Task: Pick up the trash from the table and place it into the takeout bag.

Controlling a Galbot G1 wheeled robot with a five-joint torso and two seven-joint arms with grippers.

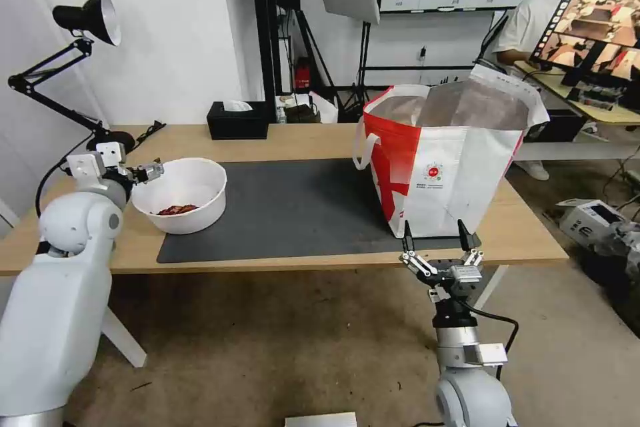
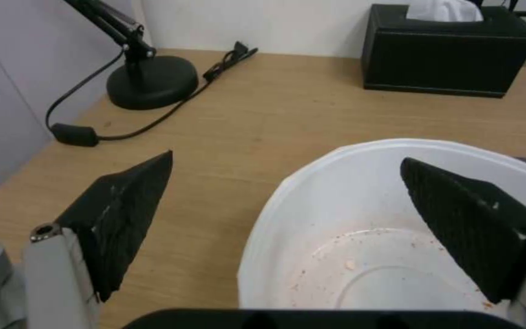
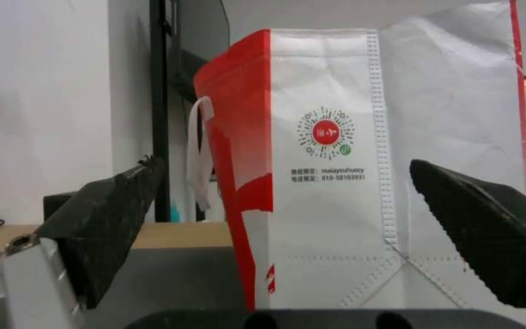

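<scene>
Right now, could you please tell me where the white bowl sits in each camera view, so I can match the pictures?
Head view: the white bowl sits at the left, straddling the dark mat's left edge, beside the left gripper.
Left wrist view: the bowl fills the lower right, one of the open fingers over its inside.
Right wrist view: not in it.
Shared landmark: the black tissue box, also behind the bowl in the left wrist view.

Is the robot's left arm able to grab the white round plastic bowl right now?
Probably yes. The left gripper is open astride the white round plastic bowl's near rim, one finger inside, the other outside. Nothing blocks it.
</scene>
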